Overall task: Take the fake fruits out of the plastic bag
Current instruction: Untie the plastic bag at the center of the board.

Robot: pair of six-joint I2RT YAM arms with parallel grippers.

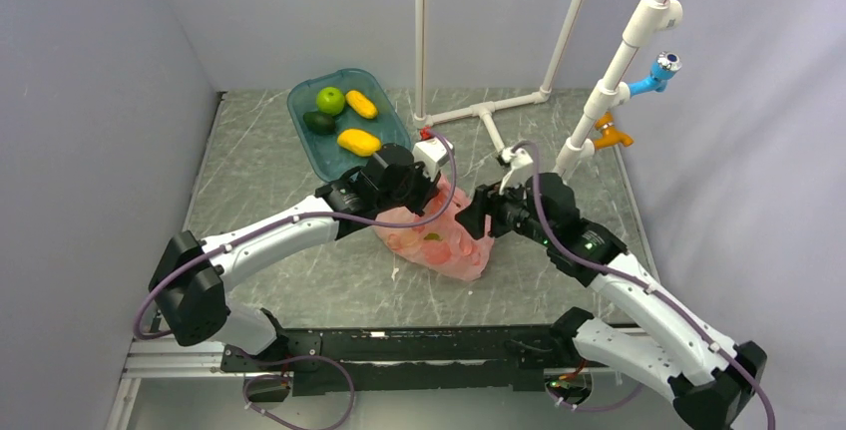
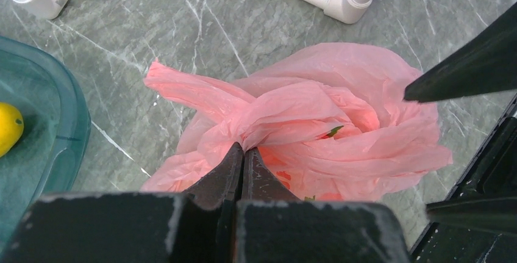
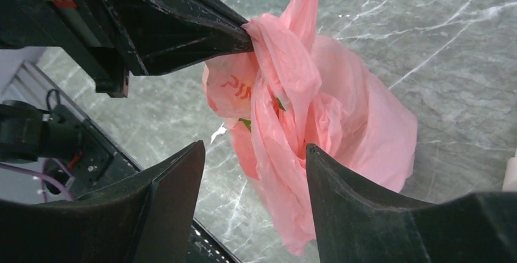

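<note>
The pink plastic bag [image 1: 444,240] lies crumpled on the table between my two arms; it also shows in the left wrist view [image 2: 317,122] and the right wrist view [image 3: 341,122]. Reddish fruit shapes and green leaf tips show faintly through it. My left gripper [image 2: 245,148] is shut on a fold of the bag's upper edge and holds it up. My right gripper [image 3: 256,153] is open, its fingers on either side of the bag's hanging folds, not closed on them. Two yellow-orange fruits [image 1: 359,141] lie in the teal tray [image 1: 299,111].
The teal tray at the back left also holds a bright green apple [image 1: 330,100] and a dark green avocado [image 1: 319,122]. A white pipe frame [image 1: 489,116] stands at the back. Grey walls close in both sides.
</note>
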